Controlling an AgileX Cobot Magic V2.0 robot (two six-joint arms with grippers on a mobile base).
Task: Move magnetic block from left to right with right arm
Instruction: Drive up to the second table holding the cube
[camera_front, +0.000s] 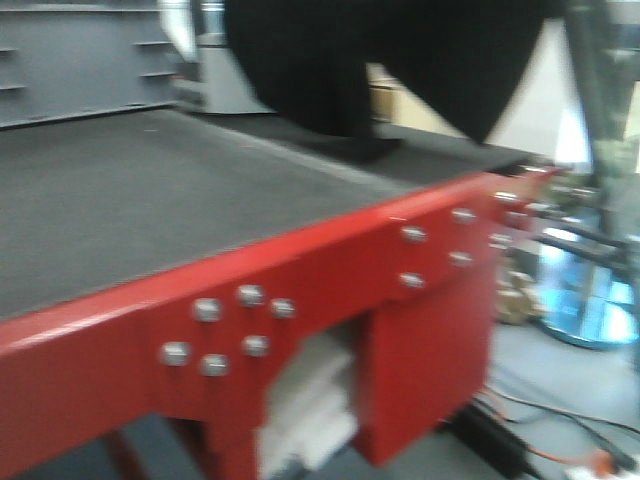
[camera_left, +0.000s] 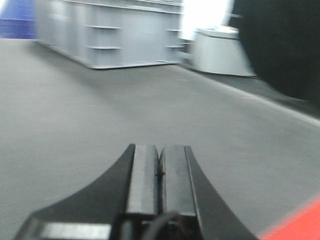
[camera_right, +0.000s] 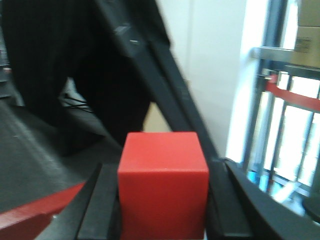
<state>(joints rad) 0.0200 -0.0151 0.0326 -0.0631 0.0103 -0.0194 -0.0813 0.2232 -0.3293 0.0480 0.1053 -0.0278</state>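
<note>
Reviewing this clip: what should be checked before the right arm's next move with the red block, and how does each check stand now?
1. Magnetic block seated in the right pincer: ok, a finger flanks each side.
2. Block lifted clear of the grey mat: ok, it is held well above it.
3. Left pincer shut, empty, low over the mat: ok.
4. Drop spot on the right free: cannot tell, no view shows it plainly.
5. Dark shape, perhaps a person, at the table's far edge: not ok, it looks close.
6. Front view sharp: not ok, it is blurred.
</note>
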